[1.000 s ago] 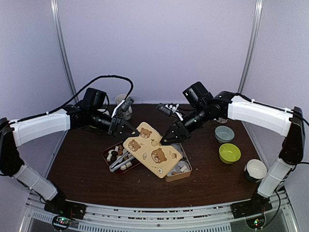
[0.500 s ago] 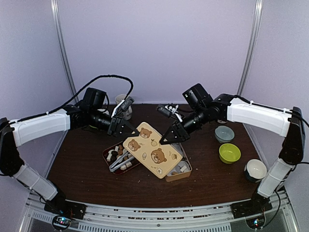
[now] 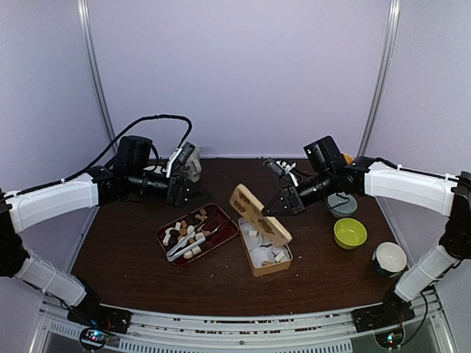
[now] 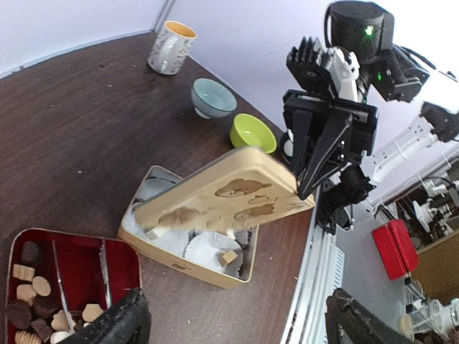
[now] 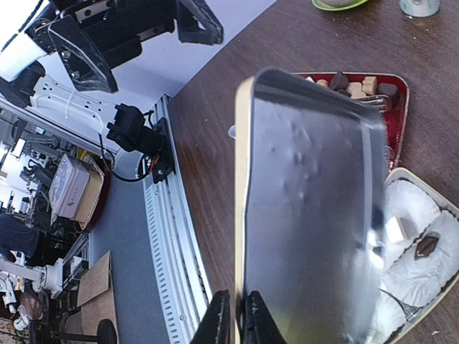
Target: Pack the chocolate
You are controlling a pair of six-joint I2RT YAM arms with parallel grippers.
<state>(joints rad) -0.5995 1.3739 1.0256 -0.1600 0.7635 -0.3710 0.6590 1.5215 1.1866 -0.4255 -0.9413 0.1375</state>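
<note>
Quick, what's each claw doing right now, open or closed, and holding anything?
Left claw: open, holding nothing.
Right claw: closed on the edge of the tin lid.

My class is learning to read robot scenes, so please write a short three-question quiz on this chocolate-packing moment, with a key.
1. True or false: the right gripper is shut on the cream bear-printed metal lid.
2. The silver metal tongs lie in: A the red rectangular tray; B the lime-green bowl; C the grey-blue bowl.
3. Fill in: the left gripper has its jaws ____.
Key: 1 true; 2 A; 3 open.
</note>
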